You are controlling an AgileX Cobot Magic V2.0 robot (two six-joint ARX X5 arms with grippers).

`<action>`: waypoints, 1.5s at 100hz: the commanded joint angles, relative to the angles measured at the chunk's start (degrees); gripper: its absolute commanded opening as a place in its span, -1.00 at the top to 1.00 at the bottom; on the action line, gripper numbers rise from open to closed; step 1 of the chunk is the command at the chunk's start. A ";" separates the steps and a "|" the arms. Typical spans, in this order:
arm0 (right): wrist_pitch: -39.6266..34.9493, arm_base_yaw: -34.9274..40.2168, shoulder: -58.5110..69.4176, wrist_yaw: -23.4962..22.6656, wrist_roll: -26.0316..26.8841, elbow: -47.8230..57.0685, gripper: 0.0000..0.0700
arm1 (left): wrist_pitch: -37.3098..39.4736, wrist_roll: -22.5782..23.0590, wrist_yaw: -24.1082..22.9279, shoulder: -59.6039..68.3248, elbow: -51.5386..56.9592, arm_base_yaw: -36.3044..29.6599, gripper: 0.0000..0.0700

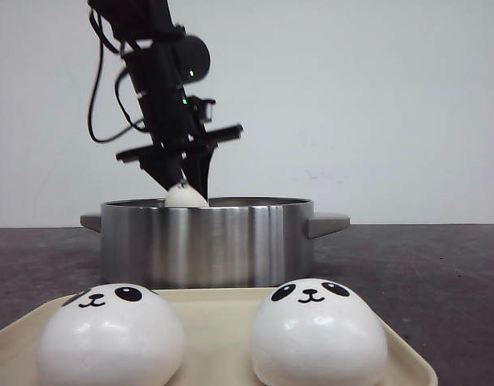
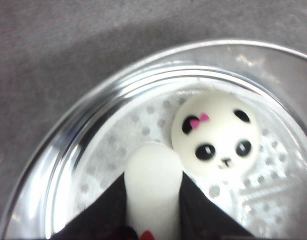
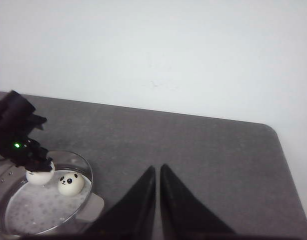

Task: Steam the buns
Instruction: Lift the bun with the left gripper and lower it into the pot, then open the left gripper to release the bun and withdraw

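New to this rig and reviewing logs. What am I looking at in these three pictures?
A two-armed table robot steaming toy buns. The front view looks forward over the dark grey table; the other two come from cameras on each wrist. The left hand is shut on a glossy white bun, holding it over the round steel pot. A panda-faced white bun with a pink bow already lies inside. Two more panda-faced buns wait on the beige tray. The right hand is shut, holding nothing.

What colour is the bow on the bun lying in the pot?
Pink, on the bun in the pot; the left wrist view shows it best.
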 commanded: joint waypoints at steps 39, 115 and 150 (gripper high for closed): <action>-4.02 0.61 0.55 0.22 4.20 1.03 0.98 | 0.07 0.85 0.13 5.11 2.23 -0.24 -0.64; -3.34 0.61 14.27 -12.44 6.27 0.33 0.98 | -9.84 -3.15 0.11 -9.09 30.73 -1.36 -0.81; 4.39 0.61 30.21 -26.16 6.10 0.31 0.98 | -16.68 -0.26 -2.27 -31.95 31.61 -1.36 -0.81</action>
